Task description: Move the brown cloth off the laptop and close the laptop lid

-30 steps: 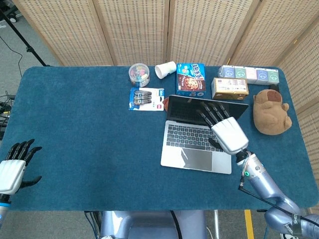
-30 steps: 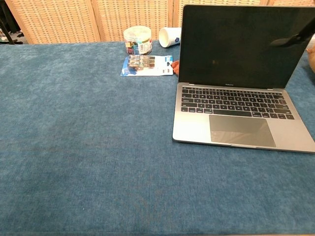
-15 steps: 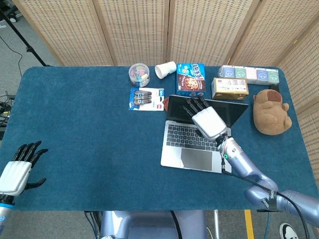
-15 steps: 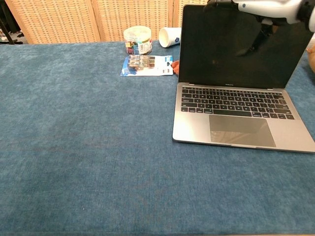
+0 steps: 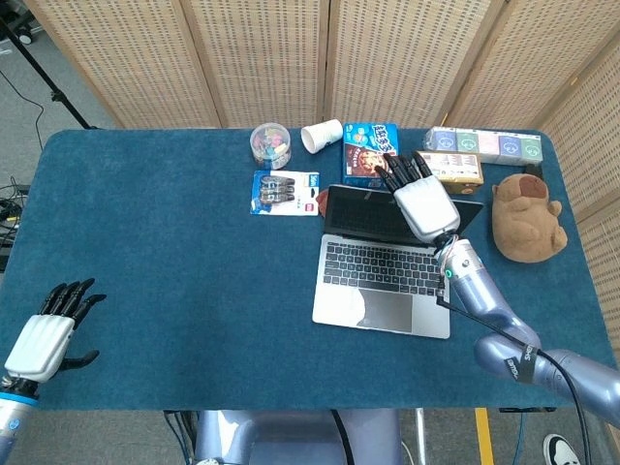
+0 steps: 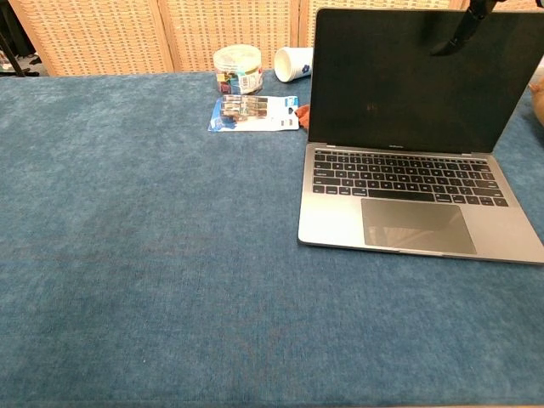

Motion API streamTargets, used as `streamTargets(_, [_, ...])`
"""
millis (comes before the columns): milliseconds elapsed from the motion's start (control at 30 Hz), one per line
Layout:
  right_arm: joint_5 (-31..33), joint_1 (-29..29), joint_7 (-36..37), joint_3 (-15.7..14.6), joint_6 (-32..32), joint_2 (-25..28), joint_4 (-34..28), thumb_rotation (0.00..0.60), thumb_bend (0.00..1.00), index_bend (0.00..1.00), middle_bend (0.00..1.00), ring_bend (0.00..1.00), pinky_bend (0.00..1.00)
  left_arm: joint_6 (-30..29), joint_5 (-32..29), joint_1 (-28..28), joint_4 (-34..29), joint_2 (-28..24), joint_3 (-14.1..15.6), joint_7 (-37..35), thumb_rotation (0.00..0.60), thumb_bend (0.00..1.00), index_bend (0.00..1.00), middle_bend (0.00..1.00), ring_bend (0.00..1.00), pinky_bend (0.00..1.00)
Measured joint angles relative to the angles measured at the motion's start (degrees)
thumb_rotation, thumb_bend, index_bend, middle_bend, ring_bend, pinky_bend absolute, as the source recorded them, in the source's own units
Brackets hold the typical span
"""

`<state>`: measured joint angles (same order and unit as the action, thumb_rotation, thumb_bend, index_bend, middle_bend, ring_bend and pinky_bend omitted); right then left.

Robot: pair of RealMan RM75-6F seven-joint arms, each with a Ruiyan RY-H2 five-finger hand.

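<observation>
Head view first: shows the laptop [image 5: 383, 281] open toward the right half of the table [image 5: 174, 252], keyboard and trackpad bare. Places the right hand [image 5: 423, 199] at the top edge of the lid [image 5: 363, 213], empty, fingers straight and reaching past the edge toward the table's far side; cannot tell whether the palm touches. Leaves the left hand [image 5: 48, 334] by the near-left corner, released, fingers spread, gripping nothing. Finds a small reddish-brown scrap [image 5: 323, 201], probably the brown cloth, on the table just beside the lid's left edge, off the laptop. Chest view next: shows the screen upright and dark, one dark fingertip [image 6: 463, 30] slanting across its upper right corner, the scrap peeking out left of the hinge. Judging by looks: a stiff, thin, fragile lid on a firm hinge, light to swing. Best taken flat-handed along the top edge near its middle, then pressed down and toward the near edge gently, avoiding the glass and any slam.
</observation>
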<state>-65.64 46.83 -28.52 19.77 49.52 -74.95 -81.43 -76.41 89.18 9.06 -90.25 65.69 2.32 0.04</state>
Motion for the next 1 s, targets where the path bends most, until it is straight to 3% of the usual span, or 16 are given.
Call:
streamTargets(333, [7.5, 1.6, -5.7, -4.0, -4.1, 3.7, -4.2, 0.600, 0.28, 0.04, 0.00, 0.00, 0.00, 0.3, 1.3, 0.4, -0.2, -0.1, 0.8, -0.7, 0.600, 0.15, 0.19, 0.08, 0.03, 0.05])
streamTargets(933, [13.5, 3.7, -11.5, -8.8, -0.8, 6.7, -10.9, 0.600, 0.28, 0.02, 0.00, 0.00, 0.00, 1.5, 1.8, 1.2, -0.1, 0.1, 1.6, -1.0, 0.600, 0.15, 0.19, 0.08, 0.03, 0.08])
streamTargets(1000, [14.5, 3.9, -11.8, -9.2, -0.5, 6.9, -11.6, 0.600, 0.28, 0.01, 0.00, 0.00, 0.05, 1.6, 2.0, 1.3, -0.1, 0.1, 1.7, -1.0, 0.600, 0.15, 0.19, 0.08, 0.03, 0.08])
